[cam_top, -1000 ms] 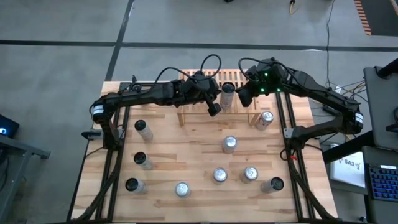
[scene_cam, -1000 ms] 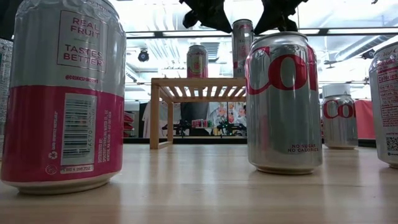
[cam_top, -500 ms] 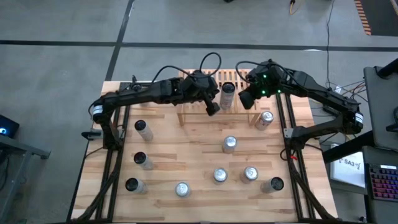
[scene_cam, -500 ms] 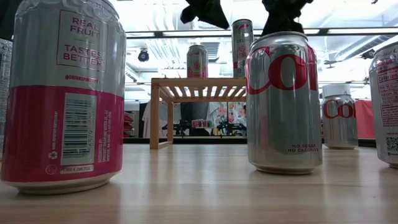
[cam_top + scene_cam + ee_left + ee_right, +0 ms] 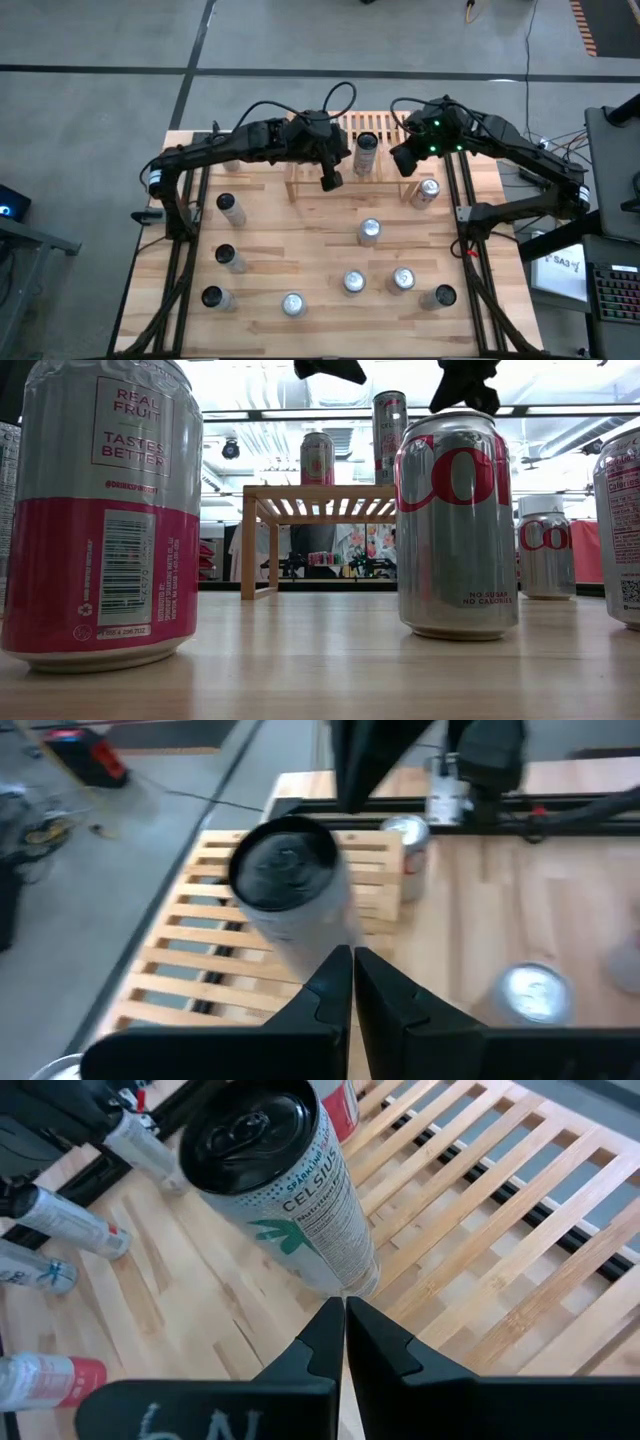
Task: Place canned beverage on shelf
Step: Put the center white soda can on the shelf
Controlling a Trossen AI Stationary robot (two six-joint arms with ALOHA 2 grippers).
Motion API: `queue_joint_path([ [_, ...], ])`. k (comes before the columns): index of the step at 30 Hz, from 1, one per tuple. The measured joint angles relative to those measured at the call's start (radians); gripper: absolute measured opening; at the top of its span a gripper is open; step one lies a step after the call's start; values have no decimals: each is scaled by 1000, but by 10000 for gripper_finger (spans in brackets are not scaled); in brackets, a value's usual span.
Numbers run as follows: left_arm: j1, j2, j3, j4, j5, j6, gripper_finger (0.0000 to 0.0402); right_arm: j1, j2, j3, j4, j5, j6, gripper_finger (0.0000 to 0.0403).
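The shelf (image 5: 350, 165) is a low slatted wooden rack at the table's far middle; it also shows in the low view (image 5: 320, 492). A tall silver can (image 5: 366, 151) stands upright on its slatted top (image 5: 470, 1230). A shorter pink can (image 5: 317, 458) stands on the shelf beside it. My left gripper (image 5: 330, 181) is shut and empty, above the shelf's near edge, left of the tall can (image 5: 290, 885). My right gripper (image 5: 399, 160) is shut and empty, to the right of the tall can (image 5: 285, 1180).
Several cans stand on the tabletop nearer than the shelf, among them one in the middle (image 5: 371, 232), one at the left (image 5: 231, 209) and one next to the shelf's right end (image 5: 428, 190). Two big cans (image 5: 100, 510) (image 5: 457, 525) stand close to the low camera.
Both grippers have drawn a little away from the tall can on the shelf. My left gripper has gone toward the table's left, and my right gripper a little toward the table's right. The can has stayed upright on the shelf.
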Motion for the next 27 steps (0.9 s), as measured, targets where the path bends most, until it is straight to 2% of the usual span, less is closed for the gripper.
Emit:
queue_joint_path([
  [10, 1, -55, -1, 3, 25, 26, 0, 75, -54, -36, 28, 0, -45, 9],
  [20, -3, -113, -80, 70, 47, 0, 0, 198, -58, -149, 234, -1, -112, 9],
  [27, 1, -181, -214, 219, 100, 2, 0, 206, -51, -231, 395, 1, -142, 9],
])
